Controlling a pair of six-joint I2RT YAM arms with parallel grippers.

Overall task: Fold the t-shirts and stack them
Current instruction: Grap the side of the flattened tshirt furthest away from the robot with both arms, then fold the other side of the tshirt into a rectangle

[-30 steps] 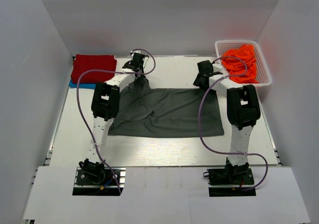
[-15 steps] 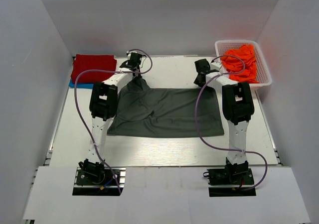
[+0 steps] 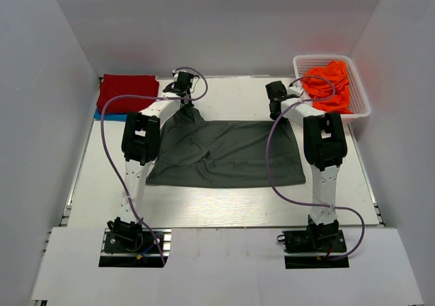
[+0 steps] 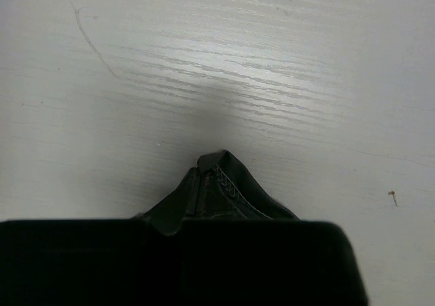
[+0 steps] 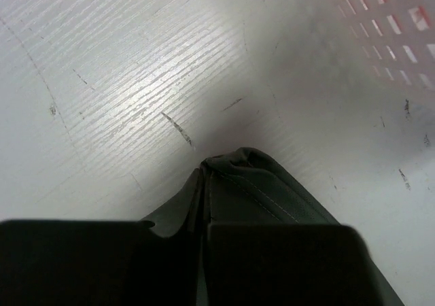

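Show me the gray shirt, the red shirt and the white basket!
dark grey t-shirt (image 3: 228, 153): top view, middle of the spread cloth.
red t-shirt (image 3: 128, 92): top view, middle of its folded top.
white basket (image 3: 361, 85): top view, on its right rim.

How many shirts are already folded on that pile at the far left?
2: the red t-shirt on top, the blue t-shirt peeking out beneath its near edge. Others may hide underneath.

A spread t-shirt (image 3: 224, 153) lies at the centre of the table (image 3: 224, 207). Folded t-shirts (image 3: 128, 92) are stacked at its far left corner. A basket (image 3: 359, 85) holding crumpled t-shirts (image 3: 327, 85) stands far right.
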